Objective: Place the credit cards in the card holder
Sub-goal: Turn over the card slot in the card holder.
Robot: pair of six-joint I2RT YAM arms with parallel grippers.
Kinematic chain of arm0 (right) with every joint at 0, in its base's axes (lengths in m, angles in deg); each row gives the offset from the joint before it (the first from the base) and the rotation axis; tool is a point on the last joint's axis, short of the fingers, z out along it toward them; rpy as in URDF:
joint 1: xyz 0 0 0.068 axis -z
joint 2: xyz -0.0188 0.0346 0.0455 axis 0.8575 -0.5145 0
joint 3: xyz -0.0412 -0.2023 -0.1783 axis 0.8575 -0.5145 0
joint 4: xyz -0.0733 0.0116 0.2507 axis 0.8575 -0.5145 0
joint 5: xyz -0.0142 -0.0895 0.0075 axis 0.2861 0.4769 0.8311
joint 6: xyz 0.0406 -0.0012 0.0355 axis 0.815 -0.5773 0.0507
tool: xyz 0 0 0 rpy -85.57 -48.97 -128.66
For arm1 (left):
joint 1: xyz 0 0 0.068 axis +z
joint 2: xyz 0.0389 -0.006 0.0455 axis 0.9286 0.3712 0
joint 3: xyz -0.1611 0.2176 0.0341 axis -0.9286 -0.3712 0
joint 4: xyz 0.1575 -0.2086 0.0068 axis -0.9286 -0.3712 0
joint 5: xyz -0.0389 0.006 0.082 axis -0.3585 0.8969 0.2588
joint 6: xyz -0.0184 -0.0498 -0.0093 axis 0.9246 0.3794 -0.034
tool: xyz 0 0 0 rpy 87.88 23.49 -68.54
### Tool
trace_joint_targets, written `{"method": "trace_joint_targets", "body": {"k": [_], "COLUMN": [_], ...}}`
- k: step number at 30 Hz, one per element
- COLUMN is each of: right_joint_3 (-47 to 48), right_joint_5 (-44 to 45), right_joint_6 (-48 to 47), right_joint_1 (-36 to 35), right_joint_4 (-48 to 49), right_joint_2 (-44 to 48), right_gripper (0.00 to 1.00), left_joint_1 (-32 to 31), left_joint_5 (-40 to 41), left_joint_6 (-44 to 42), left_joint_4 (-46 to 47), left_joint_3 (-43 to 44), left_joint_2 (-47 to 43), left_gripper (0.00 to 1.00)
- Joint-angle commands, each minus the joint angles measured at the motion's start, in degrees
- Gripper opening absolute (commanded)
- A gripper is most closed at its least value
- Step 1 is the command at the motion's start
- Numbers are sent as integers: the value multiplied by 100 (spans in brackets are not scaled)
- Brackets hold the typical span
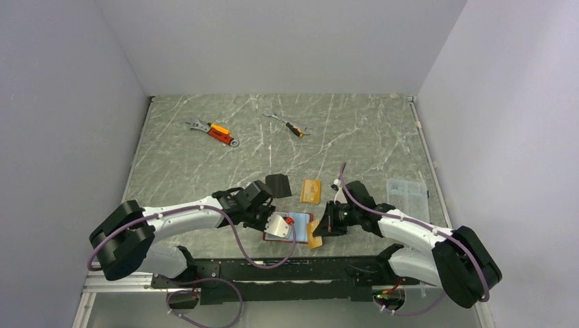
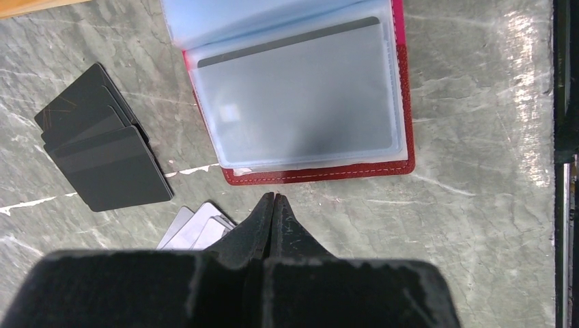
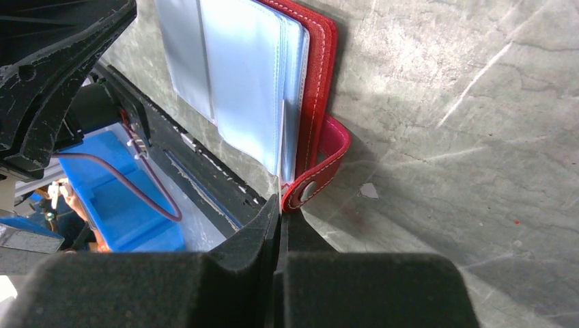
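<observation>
Marbled grey tabletop point(image 1: 205, 150), card holder point(image 2: 300, 96) open with one card sleeved, left gripper point(image 2: 273, 199) and right gripper point(image 3: 280, 205) pinched shut, the right one on a gold card, at its edges; next, probably: sliding the gold card into the holder.

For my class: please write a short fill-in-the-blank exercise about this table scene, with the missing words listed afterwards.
The red card holder lies ___ on the table, its pockets showing.
The left gripper and the right gripper both have their jaws ___.
At the table's far side lie ___ wrenches.
The stacked cards beside the holder in the left wrist view are ___.
Missing words: open, shut, two, black.
</observation>
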Motion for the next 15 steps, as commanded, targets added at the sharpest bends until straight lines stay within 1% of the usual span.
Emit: {"method": "trace_joint_targets", "body": {"k": [1,7,15], "right_joint_3": [-21,35,222], "right_joint_5": [-121,-131,-117], "right_joint_6": [35,105,152], "right_joint_1": [-64,-175,-241], "right_joint_4": [280,385,231], "right_joint_2": [-22,-79,100], "right_gripper": [0,0,0], "left_joint_1": [21,21,21], "left_joint_5": [-86,-77,-73], "left_joint_6": [-7,3,-7], "left_joint_4": [164,190,168], "left_joint_3": [-31,-35,-51], "left_joint_2": [46,38,39], "left_gripper": [0,0,0]}}
